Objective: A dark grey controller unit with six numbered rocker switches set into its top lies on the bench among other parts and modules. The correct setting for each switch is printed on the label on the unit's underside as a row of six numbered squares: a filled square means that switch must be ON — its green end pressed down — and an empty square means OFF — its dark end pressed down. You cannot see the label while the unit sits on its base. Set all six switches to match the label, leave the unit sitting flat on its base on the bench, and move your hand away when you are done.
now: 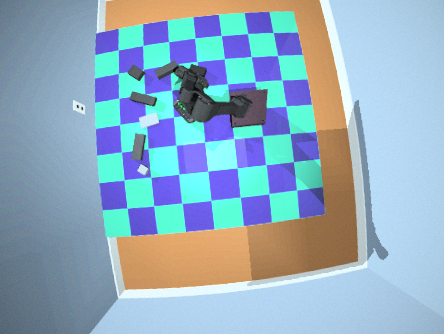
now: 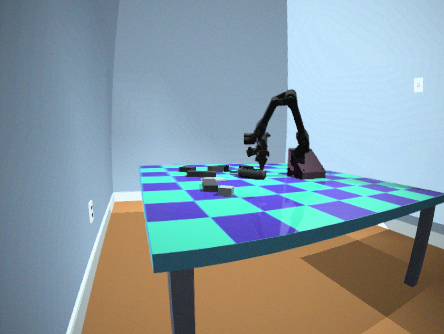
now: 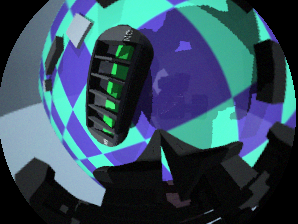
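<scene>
The dark grey controller unit [image 1: 188,116] [image 2: 251,173] [image 3: 142,65] lies on the checkered bench, mostly under the arm in the top view. In the wrist view its row of rocker switches [image 3: 111,88] faces up toward the camera, with green ends on the right and dark ends on the left. Which ends are pressed down is hard to tell. The label on its underside is hidden. My gripper [image 2: 262,167] [image 3: 158,132] is shut and empty. Its tips are beside the unit, to the right of its lower end in the wrist view, apart from it.
Dark blocks [image 1: 136,72] [image 1: 166,70] [image 1: 143,98] [image 1: 139,146] lie left of the arm. A white block [image 1: 149,120] [image 3: 79,31] and a small white block [image 1: 143,169] [image 2: 226,190] lie among them. The arm stands on a dark maroon base [image 1: 256,110] [image 2: 312,168].
</scene>
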`<state>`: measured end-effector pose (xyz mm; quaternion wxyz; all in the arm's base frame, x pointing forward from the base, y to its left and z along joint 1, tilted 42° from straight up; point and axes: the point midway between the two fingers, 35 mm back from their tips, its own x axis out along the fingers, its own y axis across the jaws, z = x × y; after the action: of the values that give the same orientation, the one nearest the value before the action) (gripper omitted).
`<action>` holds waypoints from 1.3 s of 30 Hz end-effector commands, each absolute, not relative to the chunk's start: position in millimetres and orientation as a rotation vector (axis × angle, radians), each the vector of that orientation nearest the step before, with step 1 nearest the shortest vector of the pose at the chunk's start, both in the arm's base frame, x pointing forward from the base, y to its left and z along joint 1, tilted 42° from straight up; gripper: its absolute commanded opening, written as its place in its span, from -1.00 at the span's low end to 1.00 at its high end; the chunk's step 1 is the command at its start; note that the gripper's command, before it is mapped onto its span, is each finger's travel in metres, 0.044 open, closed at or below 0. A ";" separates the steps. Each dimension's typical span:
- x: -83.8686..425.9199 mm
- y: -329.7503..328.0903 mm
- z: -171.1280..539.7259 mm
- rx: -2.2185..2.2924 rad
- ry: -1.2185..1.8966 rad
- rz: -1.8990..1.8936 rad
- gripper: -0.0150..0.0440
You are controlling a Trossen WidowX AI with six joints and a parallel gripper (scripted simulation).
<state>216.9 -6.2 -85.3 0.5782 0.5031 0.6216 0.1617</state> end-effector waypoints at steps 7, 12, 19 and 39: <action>185.6 -46.8 -81.5 1.186 1.450 0.403 -0.49; 201.0 -52.9 -83.2 0.959 1.419 0.552 -0.49; 249.3 -61.1 -81.4 0.327 1.263 0.968 -0.49; 370.3 -16.3 -40.6 -1.094 0.424 1.861 -0.49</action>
<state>323.3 -45.0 -62.8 0.6162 -0.2273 0.3691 0.6576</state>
